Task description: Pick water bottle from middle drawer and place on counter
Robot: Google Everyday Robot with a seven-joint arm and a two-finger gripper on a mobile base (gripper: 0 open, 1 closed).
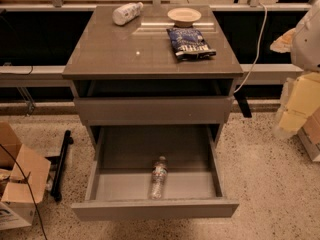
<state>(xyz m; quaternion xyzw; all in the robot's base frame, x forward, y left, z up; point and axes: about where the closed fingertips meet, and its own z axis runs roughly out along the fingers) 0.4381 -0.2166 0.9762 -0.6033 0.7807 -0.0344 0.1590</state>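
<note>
The water bottle (158,177), small and clear with a label band, lies on its side on the grey floor of the middle drawer (155,209), near the middle front, cap pointing to the back. The drawer is pulled far out. The counter (125,54) is the glossy top of the cabinet above it. My gripper (293,111) hangs at the right edge of the view, beside the cabinet at about upper-drawer height, well to the right of and above the bottle, and nothing shows in it.
On the counter lie a fat white bottle (126,13) at the back left, a shallow bowl (184,16) at the back and a dark snack bag (190,43). A cardboard box (17,179) and a black bar (61,164) are on the floor at left. A white cable (255,49) hangs at right.
</note>
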